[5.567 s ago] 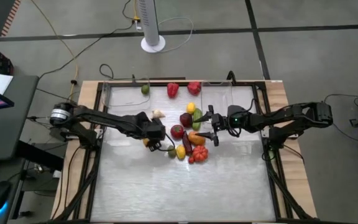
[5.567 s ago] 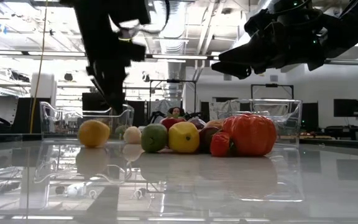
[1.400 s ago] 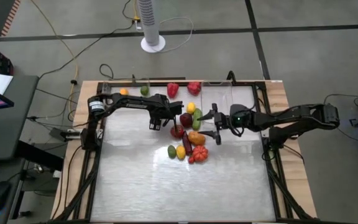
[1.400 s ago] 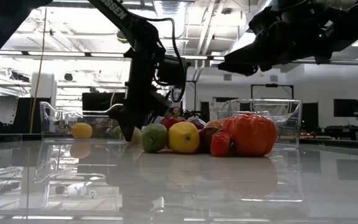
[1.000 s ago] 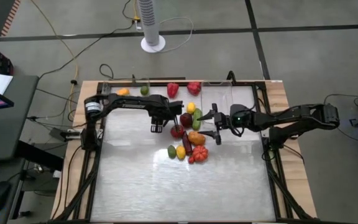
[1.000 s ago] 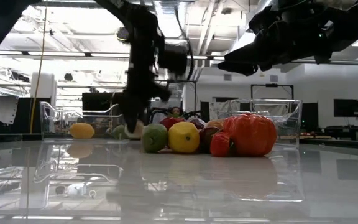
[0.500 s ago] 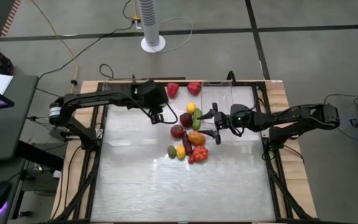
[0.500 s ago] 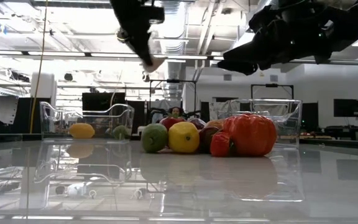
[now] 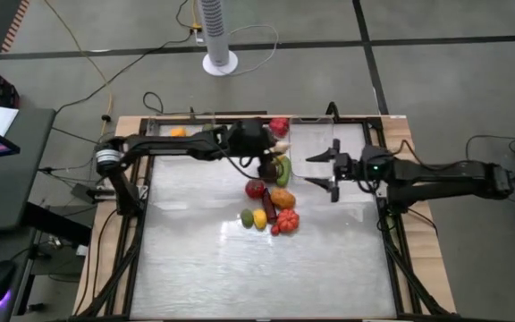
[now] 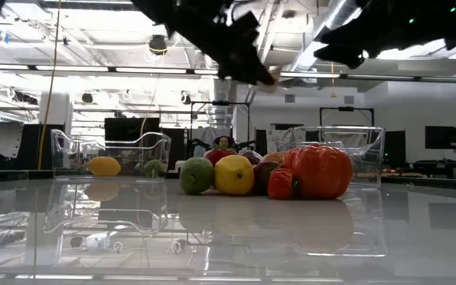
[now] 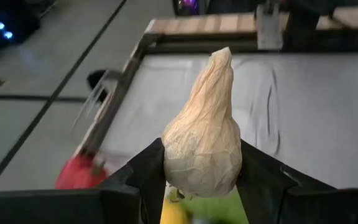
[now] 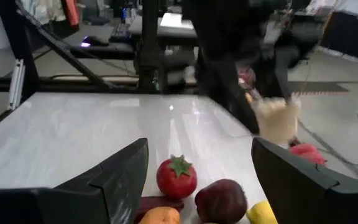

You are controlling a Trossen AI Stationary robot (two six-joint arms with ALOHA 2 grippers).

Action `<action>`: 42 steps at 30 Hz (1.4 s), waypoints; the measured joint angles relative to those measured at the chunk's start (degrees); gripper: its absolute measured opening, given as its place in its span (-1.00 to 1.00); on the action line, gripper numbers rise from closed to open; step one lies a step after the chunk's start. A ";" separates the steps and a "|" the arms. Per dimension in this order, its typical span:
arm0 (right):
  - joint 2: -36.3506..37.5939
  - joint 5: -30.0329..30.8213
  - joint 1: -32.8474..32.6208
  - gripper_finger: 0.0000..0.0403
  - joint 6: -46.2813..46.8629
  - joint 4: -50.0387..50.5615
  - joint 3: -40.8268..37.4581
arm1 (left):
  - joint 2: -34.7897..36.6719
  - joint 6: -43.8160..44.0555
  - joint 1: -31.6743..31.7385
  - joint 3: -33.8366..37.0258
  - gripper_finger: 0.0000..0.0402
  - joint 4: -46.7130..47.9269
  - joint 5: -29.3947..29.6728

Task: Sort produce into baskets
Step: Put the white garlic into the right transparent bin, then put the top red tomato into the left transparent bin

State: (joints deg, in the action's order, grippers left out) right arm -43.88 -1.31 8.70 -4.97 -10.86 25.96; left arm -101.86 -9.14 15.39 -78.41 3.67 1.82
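While the garlic rides high, these are the things I'd watch:

Left gripper (image 11: 201, 186): its fingers pinch a pale garlic bulb (image 11: 202, 140) across the fat base, carried above the far middle of the table (image 9: 240, 268), between the two baskets.

Right gripper (image 9: 332, 175): hovers with fingers spread wide and empty, beside the pile, in front of the right basket (image 10: 353, 150).

Risk: the bulb's skin looks papery and loose (it could slip or shed), so the garlic might twist out and fall on the pile.

Risk, pile: a dropped bulb could knock the round pieces rolling; the tomato (image 12: 176, 177) and lemon (image 10: 234, 175) sit on a smooth, glossy table.

Baskets: clear, low-walled plastic; the left basket (image 10: 109, 150) holds an orange piece and a green one.

Pile: a ribbed, shiny red pepper (image 10: 319, 171) and a dull green lime (image 10: 197, 176) touch their neighbours.
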 joint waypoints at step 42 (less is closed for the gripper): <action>-27.12 7.48 -11.06 0.57 -3.08 -13.10 6.20 | 41.12 3.07 -5.12 42.80 0.14 -33.75 6.80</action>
State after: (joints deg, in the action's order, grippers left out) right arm -70.99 6.18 -2.37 -8.06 -23.96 32.15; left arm -60.74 -6.07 10.28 -35.61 -30.09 8.62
